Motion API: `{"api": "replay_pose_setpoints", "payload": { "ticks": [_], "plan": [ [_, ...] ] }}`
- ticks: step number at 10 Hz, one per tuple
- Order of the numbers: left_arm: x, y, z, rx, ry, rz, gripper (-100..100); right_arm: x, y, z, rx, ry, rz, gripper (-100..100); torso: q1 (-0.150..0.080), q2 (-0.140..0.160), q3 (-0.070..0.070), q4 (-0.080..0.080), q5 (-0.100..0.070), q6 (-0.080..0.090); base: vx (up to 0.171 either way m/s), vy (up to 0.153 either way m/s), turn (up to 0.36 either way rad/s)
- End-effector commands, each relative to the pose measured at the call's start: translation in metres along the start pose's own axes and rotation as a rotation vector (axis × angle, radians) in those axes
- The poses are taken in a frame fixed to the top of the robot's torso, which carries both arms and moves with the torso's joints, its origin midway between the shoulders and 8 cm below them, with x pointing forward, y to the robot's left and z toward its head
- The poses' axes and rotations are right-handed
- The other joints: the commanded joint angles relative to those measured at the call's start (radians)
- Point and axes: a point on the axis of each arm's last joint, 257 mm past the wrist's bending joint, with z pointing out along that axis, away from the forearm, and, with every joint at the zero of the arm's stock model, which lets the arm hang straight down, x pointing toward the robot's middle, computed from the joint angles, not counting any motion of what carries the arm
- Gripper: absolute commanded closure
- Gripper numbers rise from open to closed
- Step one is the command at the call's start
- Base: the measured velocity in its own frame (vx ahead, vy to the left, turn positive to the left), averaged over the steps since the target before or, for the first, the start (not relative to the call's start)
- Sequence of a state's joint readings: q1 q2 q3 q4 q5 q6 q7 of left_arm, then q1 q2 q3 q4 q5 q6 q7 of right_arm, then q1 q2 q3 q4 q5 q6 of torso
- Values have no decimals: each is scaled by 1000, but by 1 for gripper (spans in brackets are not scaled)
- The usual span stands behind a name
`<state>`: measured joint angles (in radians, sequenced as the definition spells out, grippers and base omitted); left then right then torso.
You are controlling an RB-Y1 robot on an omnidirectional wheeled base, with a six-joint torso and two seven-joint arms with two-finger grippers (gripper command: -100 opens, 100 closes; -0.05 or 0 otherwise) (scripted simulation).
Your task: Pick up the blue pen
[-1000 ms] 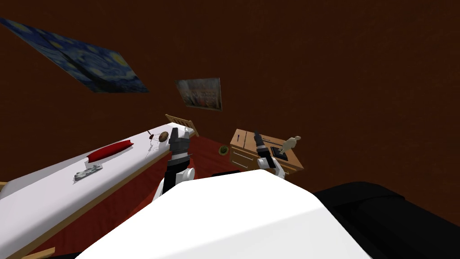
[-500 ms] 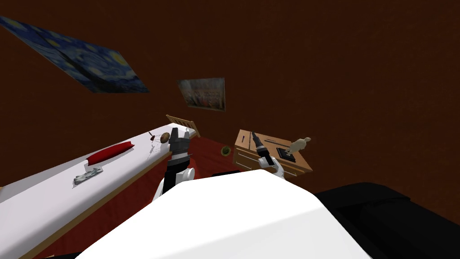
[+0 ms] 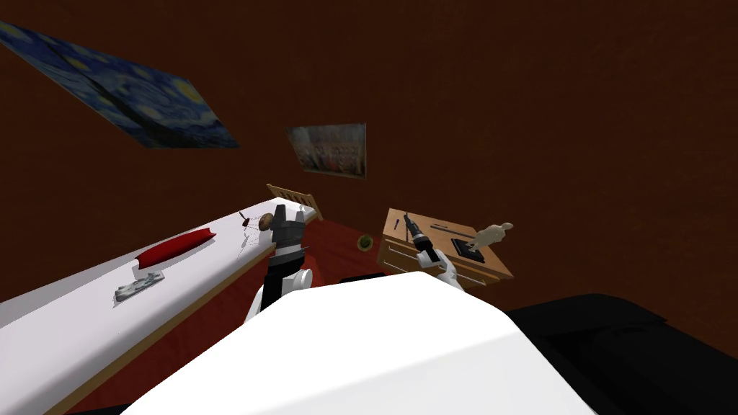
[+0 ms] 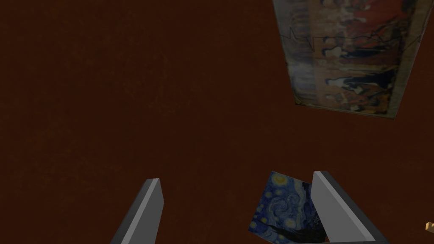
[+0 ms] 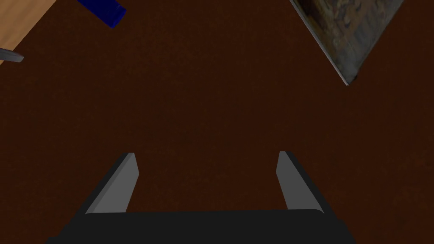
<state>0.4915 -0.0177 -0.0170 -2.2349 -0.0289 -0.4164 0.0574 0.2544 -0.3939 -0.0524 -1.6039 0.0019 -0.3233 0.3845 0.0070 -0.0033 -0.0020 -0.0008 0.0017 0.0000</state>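
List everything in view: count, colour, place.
Dresser: one, wooden, ahead right.
Pen: one, blue, at the dresser top.
Figurine: one, beige, on the dresser.
Bed: one, white, left.
Pillow: one, red, on the bed.
Flat object: one, grey, on the bed.
Ball: one, brown, bed's far end.
Round object: one, green, floor between bed and dresser.
Paintings: two, one blue, one mixed, on the wall.
Left gripper: one, grey, open, near the bed's far end.
Right gripper: one, grey, open, near the dresser.
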Motion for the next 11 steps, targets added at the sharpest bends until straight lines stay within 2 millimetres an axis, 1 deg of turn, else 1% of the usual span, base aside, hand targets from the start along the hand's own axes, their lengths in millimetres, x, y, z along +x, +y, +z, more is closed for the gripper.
{"api": "replay_pose_setpoints", "payload": {
  "ticks": [1,2,3,4,5,6,7,8,9,10,11],
  "plan": [
    [0,0,0,0,0,0,0,0,-23,1,43,30,-71,-100,0,0,0,0,0,0,76,171,-25],
    [0,0,0,0,0,0,0,4,-33,-2,63,38,-71,-100,3,-2,-1,0,1,0,59,122,-15],
    [0,0,0,0,0,0,0,2,-45,1,84,54,-116,-100,1,-1,-1,0,0,0,56,116,-8],
    [0,0,0,0,0,0,0,4,-53,-2,101,61,-116,-100,0,-1,-1,0,0,0,36,97,-7],
    [0,0,0,0,0,0,0,2,-68,-1,129,79,-162,-100,-1,0,0,0,0,0,42,108,-11],
    [0,0,0,0,0,0,0,-1,-83,0,156,96,-208,-100,-1,0,0,0,0,0,77,180,-19],
    [0,0,0,0,0,0,0,2,-94,-5,178,105,-208,-100,3,-1,-1,0,1,0,62,144,-14],
    [0,0,0,0,0,0,0,-3,-104,-3,196,117,-253,-100,2,-1,-1,0,1,0,51,125,-13],
    [0,0,0,0,0,0,0,-1,-114,-7,217,126,-253,-100,1,-1,0,0,0,0,39,87,-5],
    [0,0,0,0,0,0,0,-6,-127,-7,242,140,-297,-100,-2,0,0,0,0,0,37,80,-11],
    [0,0,0,0,0,0,0,-11,-147,-11,283,161,-339,-100,-3,0,0,0,0,0,51,131,-14]
  ]
}}
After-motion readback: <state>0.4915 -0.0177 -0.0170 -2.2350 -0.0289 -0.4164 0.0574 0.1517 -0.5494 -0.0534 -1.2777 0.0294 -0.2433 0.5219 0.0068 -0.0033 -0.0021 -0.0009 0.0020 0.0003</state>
